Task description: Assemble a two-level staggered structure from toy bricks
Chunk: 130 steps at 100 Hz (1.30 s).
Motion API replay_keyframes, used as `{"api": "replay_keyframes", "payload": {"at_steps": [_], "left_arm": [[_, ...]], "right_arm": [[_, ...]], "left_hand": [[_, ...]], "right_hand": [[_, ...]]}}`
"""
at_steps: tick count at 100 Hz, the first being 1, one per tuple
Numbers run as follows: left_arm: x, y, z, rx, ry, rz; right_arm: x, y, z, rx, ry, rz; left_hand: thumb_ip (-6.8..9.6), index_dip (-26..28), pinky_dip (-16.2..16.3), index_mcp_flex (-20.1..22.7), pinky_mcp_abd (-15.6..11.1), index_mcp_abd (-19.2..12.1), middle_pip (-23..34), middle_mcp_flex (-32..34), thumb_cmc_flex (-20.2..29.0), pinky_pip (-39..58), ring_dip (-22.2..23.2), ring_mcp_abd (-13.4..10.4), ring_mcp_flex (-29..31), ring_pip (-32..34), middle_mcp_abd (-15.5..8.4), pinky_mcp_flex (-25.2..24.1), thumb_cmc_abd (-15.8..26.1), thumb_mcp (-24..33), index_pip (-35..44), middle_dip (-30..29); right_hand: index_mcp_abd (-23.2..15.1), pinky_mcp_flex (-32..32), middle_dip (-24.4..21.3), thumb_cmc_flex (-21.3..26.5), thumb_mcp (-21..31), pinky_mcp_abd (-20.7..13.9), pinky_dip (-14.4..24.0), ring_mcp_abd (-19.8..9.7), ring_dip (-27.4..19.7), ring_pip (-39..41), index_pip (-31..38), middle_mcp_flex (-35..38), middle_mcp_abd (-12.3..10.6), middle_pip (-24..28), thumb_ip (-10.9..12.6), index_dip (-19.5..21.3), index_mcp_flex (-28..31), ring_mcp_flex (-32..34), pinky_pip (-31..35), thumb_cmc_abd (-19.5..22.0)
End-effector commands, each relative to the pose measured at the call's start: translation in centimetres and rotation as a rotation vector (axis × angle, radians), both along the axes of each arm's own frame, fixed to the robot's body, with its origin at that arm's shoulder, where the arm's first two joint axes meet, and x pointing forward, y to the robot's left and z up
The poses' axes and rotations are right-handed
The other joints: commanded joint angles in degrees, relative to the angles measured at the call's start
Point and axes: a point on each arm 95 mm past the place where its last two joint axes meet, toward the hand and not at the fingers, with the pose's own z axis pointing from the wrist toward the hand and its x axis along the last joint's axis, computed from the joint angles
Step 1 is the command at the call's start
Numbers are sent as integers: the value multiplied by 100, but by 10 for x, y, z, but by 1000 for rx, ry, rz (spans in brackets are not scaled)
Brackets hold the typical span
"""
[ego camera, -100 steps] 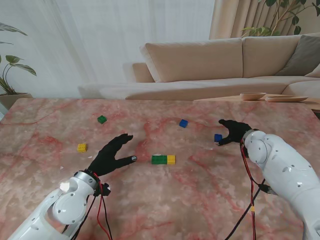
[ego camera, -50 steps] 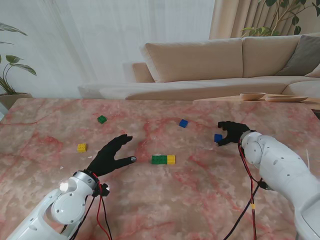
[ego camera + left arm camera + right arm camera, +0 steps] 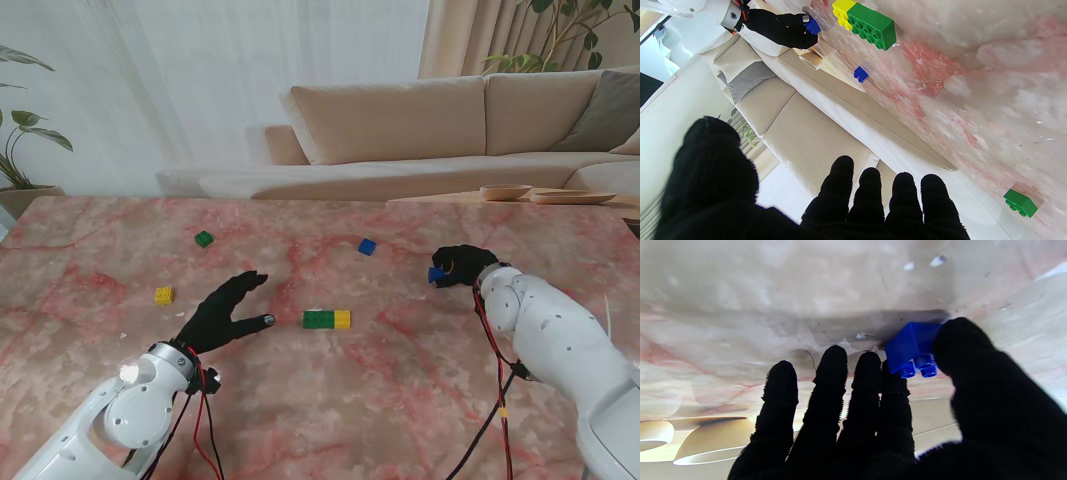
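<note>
My right hand is shut on a small blue brick at the table's right. The right wrist view shows that blue brick pinched between thumb and index finger, tilted, still on the marble. A green brick joined to a yellow brick lies mid-table. My left hand hovers open to their left, fingers spread. In the left wrist view the green brick and yellow brick sit beyond the left hand, with the right hand farther off.
A second blue brick lies farther from me, mid-table. A small green brick sits at the far left and a yellow brick at the left. A beige sofa stands behind the marble table; two bowls rest far right.
The right hand's fingers have curled in around the blue brick and the wrist has shifted slightly left. The left hand has hardly moved.
</note>
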Motion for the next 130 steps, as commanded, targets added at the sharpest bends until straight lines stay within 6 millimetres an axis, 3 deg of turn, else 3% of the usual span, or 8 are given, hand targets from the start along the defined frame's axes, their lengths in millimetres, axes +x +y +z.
{"api": "replay_keyframes", "payload": {"at_steps": [1, 12, 20, 37, 45, 58, 90, 130], "left_arm": [[-1, -1, -2, 1, 4, -2], [-1, -2, -2, -1, 1, -2], [-1, -2, -2, -2, -1, -1], [-1, -1, -2, -4, -3, 1], [-1, 0, -2, -5, -4, 1], [-1, 1, -2, -3, -4, -1], [-2, 2, -2, -5, -5, -1], [-5, 2, -3, -14, -10, -1]], "right_arm": [[-13, -3, -19, -8, 51, -2], [-15, -2, -21, -8, 37, 8], [-17, 0, -23, -5, 28, 12], [-23, 4, -31, 4, 18, 21], [-26, 7, -33, 14, 2, 22], [-32, 16, -29, 36, -36, 13], [-59, 50, -4, 64, -98, 46], [-95, 101, 5, 97, -112, 119]], "left_hand": [[154, 86, -71, 122, -341, -64, 45, -68, -45, -207, -77, -318, -107, -196, -104, -14, 149, 86, 32, 16], [155, 87, -66, 119, -333, -56, 45, -69, -48, -220, -77, -315, -108, -194, -101, -15, 151, 96, 29, 16], [154, 88, -63, 117, -337, -60, 46, -69, -64, -231, -77, -314, -108, -194, -95, -16, 163, 99, 26, 16], [158, 90, -59, 123, -335, -55, 50, -66, -67, -264, -77, -314, -106, -194, -97, -22, 164, 113, 21, 18], [158, 93, -56, 135, -334, -46, 54, -66, -72, -277, -78, -307, -110, -198, -86, -21, 161, 117, 23, 20], [162, 97, -48, 138, -329, -58, 61, -63, -75, -293, -77, -307, -100, -198, -97, -21, 172, 130, 24, 24], [168, 104, -21, 144, -323, -56, 70, -60, -89, -322, -75, -297, -94, -203, -94, -18, 179, 149, 18, 29], [172, 108, -1, 151, -321, -53, 72, -63, -100, -370, -75, -298, -91, -212, -96, -23, 187, 170, 7, 31]], "right_hand": [[-147, 53, -73, 116, 357, -31, 160, -66, 43, 3, 193, 404, 52, -124, -184, -129, 130, 311, 244, -167], [-191, 145, -56, 129, 666, -12, 187, -85, 89, 46, 301, 590, 44, -148, -186, -278, 261, 465, 303, -240], [-252, 191, 31, 212, 578, 2, 196, -85, 121, 67, 412, 707, 35, -153, -423, -458, 335, 555, 327, -252], [-304, 278, 242, 261, 496, 22, 193, -85, 153, 93, 536, 972, 61, -227, -598, -788, 491, 724, 367, -246], [-382, 345, 437, 305, 610, 38, 200, -82, 190, 145, 744, 1148, 76, -288, -763, -978, 562, 835, 453, -294], [-429, 414, 510, 334, 804, 60, 206, -54, 217, 189, 888, 1330, 117, -331, -818, -1117, 663, 950, 538, -361], [-428, 568, 522, 213, 1060, 150, 162, 40, 208, 143, 942, 1626, 211, -524, -914, -1364, 881, 1160, 609, -384], [-444, 596, 607, 176, 1121, 225, 95, 104, 258, 144, 984, 1802, 267, -632, -959, -1453, 1014, 1231, 594, -393]]}}
